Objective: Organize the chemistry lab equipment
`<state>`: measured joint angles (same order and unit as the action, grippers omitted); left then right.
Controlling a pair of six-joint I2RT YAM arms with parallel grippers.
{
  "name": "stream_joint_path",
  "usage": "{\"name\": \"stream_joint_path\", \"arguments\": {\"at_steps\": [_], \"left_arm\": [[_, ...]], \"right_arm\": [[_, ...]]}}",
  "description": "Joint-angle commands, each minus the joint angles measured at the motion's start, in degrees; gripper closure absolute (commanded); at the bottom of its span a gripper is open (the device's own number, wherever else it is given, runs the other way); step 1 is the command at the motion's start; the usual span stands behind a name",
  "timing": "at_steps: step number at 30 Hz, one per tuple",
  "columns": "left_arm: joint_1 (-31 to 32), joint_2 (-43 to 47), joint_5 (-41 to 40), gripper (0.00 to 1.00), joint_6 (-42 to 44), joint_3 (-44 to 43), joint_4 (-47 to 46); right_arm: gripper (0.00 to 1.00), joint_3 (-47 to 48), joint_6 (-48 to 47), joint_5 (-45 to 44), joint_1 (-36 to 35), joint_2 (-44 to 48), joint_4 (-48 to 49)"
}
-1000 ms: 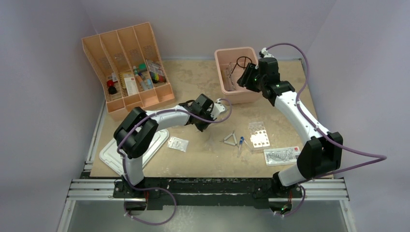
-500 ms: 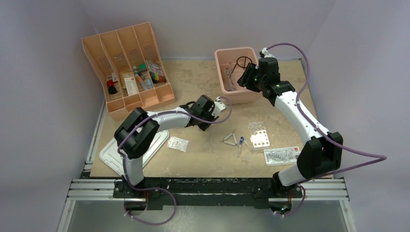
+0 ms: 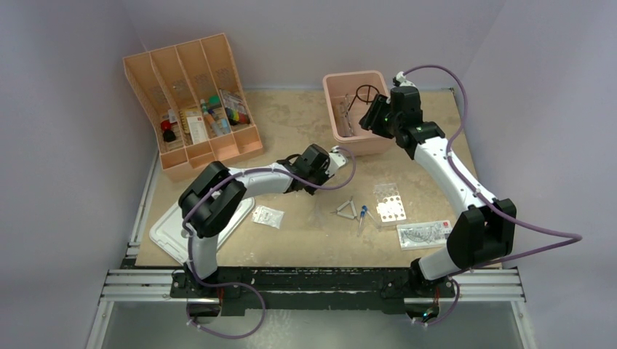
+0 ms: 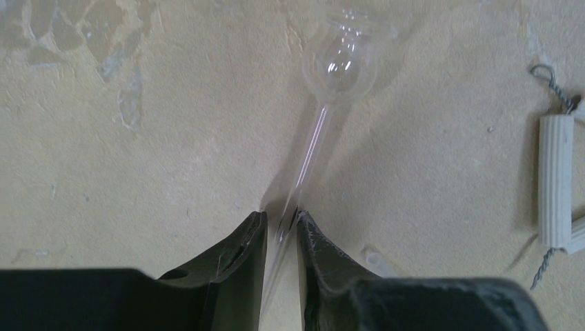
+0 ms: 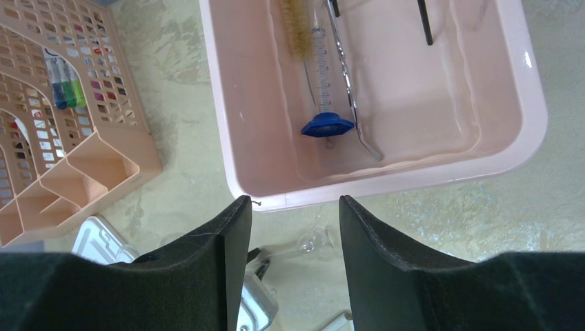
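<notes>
**A:** What lies closest to the arm bases?

**B:** A long clear packet [image 3: 426, 234] on the right and a white tray [image 3: 268, 216] toward the left. Between them are a wire triangle [image 3: 347, 211], a blue-tipped dropper [image 3: 361, 215] and a clear well rack [image 3: 389, 203]. All are loose on the desk [image 3: 313, 243], so I'd judge they are not yet sorted.

**A:** And the left arm?

**B:** It is stretched low over the middle of the desk, elbow folded, wrist tipped down. The left fingers [image 4: 241, 262] straddle the thin stem of a glass flask [image 4: 341, 65]. The flask lies flat on the desk with its bulb pointing away. The gap is narrow, and a sliver of space shows on one side of the stem, so I read it as not clamped. The low pose makes sense, because a stem lying flat on the surface can only be pinched from its sides.

**A:** The right arm?

**B:** It reaches far, wrist tipped down over the near rim of the pink tub [image 5: 524, 89]. The right fingers [image 5: 214, 241] stand well apart and hold nothing. The flask's bulb sits just in front of that rim.

**A:** What's in the tub?

**B:** A brush [image 5: 296, 31], a syringe [image 5: 323, 83], a metal rod [image 5: 348, 83] and a black wire ring [image 3: 364, 93]. The long pieces lie lengthwise, which suits a narrow tub. Farthest left, the orange tray [image 3: 136, 76] holds small items in its slots.
</notes>
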<state>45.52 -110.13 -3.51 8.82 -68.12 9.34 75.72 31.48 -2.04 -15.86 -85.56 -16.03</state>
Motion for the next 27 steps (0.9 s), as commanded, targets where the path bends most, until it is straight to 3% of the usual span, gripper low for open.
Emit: {"name": "stream_joint_path", "arguments": {"at_steps": [1,7,18,27], "left_arm": [[0.28,-4.23,-0.28,0.81,2.01,-1.12,1.29],[0.27,-2.68,-0.17,1.00,2.43,-0.13,1.03],[-2.47,10.29,5.72,1.00,-1.35,1.71,2.31],[-5.91,22.08,4.36,1.00,-7.26,3.45,-4.39]], "right_arm": [[0.48,0.31,0.16,-1.02,0.40,2.10,1.01],[0.48,0.04,0.14,-1.50,0.73,3.06,0.91],[0.48,-0.15,-0.14,-0.93,1.09,5.00,1.88],[0.48,-5.99,-2.42,12.56,1.14,8.29,14.50]]}}
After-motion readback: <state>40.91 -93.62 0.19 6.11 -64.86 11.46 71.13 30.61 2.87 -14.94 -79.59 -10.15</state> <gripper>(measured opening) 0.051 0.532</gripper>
